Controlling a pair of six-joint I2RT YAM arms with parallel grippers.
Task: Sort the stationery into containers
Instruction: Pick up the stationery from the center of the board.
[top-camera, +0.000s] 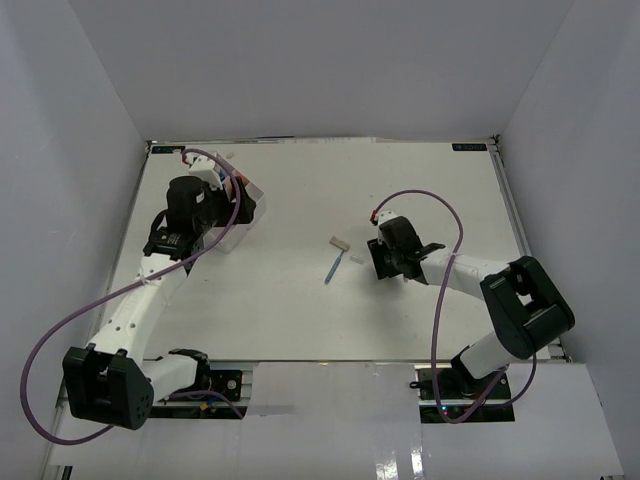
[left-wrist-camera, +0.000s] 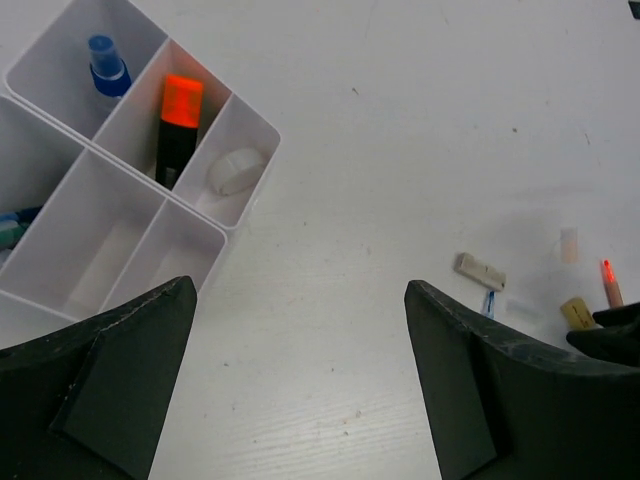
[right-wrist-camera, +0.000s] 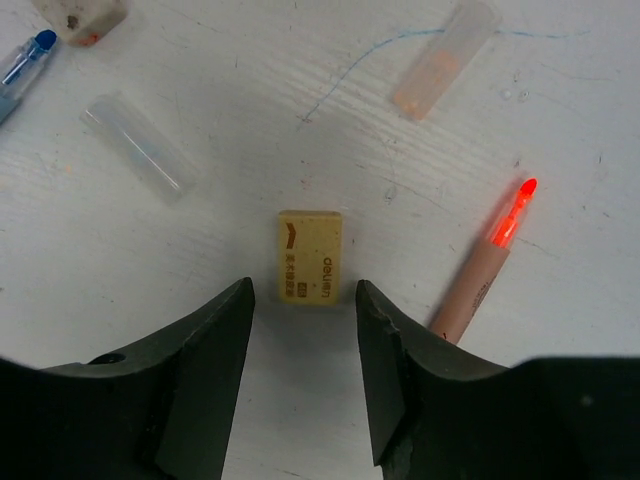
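Note:
The white divided tray (left-wrist-camera: 271, 133) holds a blue-capped bottle (left-wrist-camera: 108, 67), an orange highlighter (left-wrist-camera: 176, 124) and a pale round item (left-wrist-camera: 238, 170). My left gripper (left-wrist-camera: 300, 290) hangs open and empty beside the tray (top-camera: 228, 240). My right gripper (right-wrist-camera: 303, 297) is low over the table, its jaws partly closed. A tan eraser (right-wrist-camera: 311, 256) lies just ahead of the tips, with gaps on both sides. A pink pen (right-wrist-camera: 482, 268) with a glowing red tip lies to its right. A blue pen (top-camera: 333, 268) and a second eraser (top-camera: 339, 242) lie left of the right gripper (top-camera: 380, 258).
Two clear caps (right-wrist-camera: 138, 147) (right-wrist-camera: 445, 58) lie loose on the table beyond the tan eraser, with blue scribble marks nearby. The left arm's purple cable loops over the tray area. White walls close in the table on three sides.

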